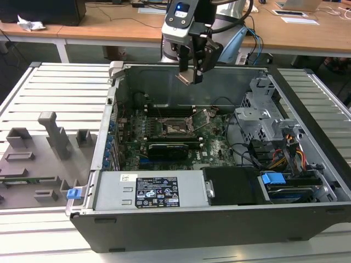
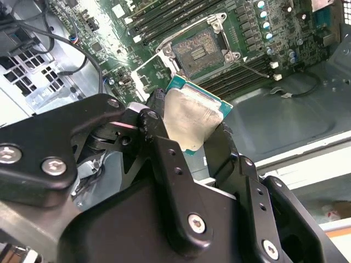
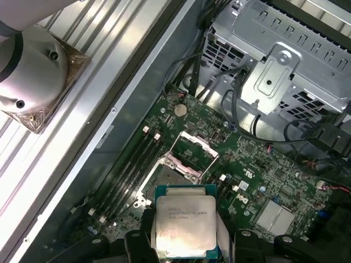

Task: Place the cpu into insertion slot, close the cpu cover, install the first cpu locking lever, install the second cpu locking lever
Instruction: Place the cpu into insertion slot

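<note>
Cpu point(image 2: 192, 118) between closed jaws (slot point(image 2: 200, 49) uncovered)

**Clear drop to the socket, crowded flanks**

The gripper point(image 1: 192, 71), clamping the cpu point(image 3: 185, 226), hangs in open air above the motherboard point(image 1: 215, 149). The insertion slot point(image 1: 176, 127) lies uncovered. The raised cpu cover point(image 1: 202, 117) stands toward the exterior view's right, the drive cage point(image 1: 262, 107) farther right, and a black card point(image 1: 171, 148) just below.

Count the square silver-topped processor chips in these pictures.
1. The square silver-topped chip is held by the black gripper, above the open computer case; the black motherboard socket below is empty. Others could be hidden.
</note>
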`<state>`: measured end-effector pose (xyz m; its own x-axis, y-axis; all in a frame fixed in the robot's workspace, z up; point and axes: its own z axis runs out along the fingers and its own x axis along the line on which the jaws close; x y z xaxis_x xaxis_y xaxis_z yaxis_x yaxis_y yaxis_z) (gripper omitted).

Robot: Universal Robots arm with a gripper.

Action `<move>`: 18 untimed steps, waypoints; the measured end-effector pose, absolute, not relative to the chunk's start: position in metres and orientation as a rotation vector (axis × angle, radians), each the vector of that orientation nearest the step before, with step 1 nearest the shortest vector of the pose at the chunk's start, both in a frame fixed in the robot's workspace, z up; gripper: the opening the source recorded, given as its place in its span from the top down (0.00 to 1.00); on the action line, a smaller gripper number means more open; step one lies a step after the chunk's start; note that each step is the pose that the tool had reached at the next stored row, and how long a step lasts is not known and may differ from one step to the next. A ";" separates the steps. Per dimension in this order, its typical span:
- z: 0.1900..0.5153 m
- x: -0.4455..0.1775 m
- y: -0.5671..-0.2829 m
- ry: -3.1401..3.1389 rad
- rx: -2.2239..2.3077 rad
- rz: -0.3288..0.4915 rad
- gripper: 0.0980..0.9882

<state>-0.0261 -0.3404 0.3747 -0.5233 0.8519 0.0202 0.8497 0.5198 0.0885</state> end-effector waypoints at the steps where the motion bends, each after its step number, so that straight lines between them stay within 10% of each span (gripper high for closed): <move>1: 0.375 -0.026 -0.340 2.710 1.532 0.135 0.52; 18: 0.373 -0.026 -0.340 2.604 1.697 0.132 0.52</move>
<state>-0.0261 -0.3404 0.3733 -0.4046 0.9143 0.0203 0.9116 0.4015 0.0884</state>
